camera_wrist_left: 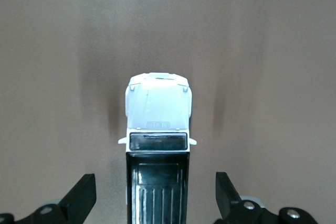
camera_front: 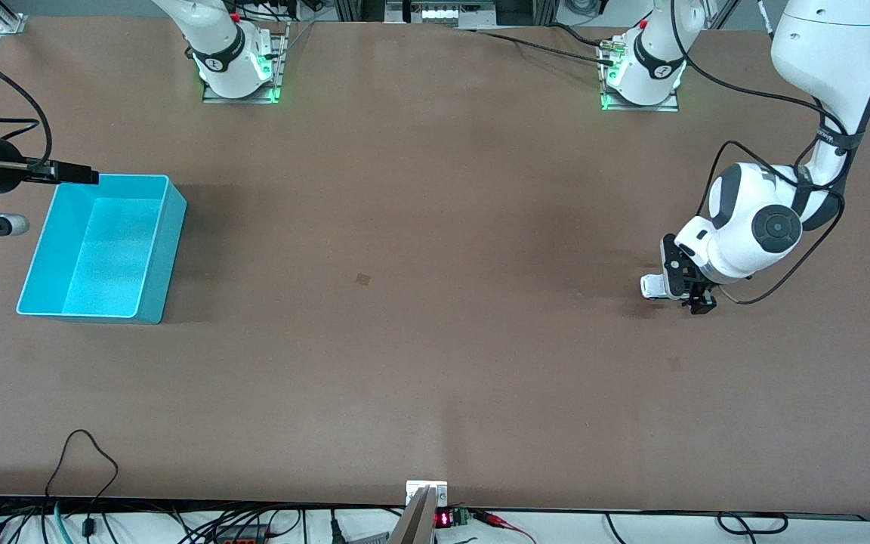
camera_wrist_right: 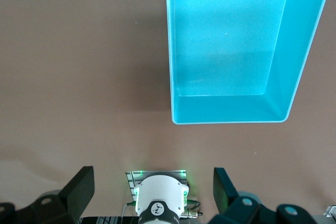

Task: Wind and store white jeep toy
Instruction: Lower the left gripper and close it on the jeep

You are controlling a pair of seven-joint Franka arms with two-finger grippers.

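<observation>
**Left fingers straddle the jeep, nothing gripped yet**

Brown table (camera_front: pixel 420 317), matte, with cables along the edge nearest the front camera and both arm bases along the top of the front view.

The white jeep toy (camera_front: pixel 654 286) sits on the table toward the left arm's end, well apart from the cyan bin (camera_front: pixel 103 245) at the right arm's end. The left gripper (camera_front: pixel 686 281) is low over the jeep. In the left wrist view the jeep (camera_wrist_left: pixel 157 145) lies between the two dark fingers (camera_wrist_left: pixel 81 198), with clear table on each side of the body; the fingers stand wide apart and touch nothing. The black ribbed roof is closest to the wrist, the white hood points away from it. So the long axis runs straight out from the gripper, and the fingers would close across the short width, on the flanks at the roof end. The left arm is far nearer; judgement: the pick is its job.

The right gripper (camera_front: pixel 76 174) waits high above the table, well above the bin's rim, fingers (camera_wrist_right: pixel 79 192) spread wide, holding nothing. The bin (camera_wrist_right: pixel 228 51) is empty.

Writing: a small plate at the hood's base, too fine to read. No brand legible on jeep or bin.
</observation>
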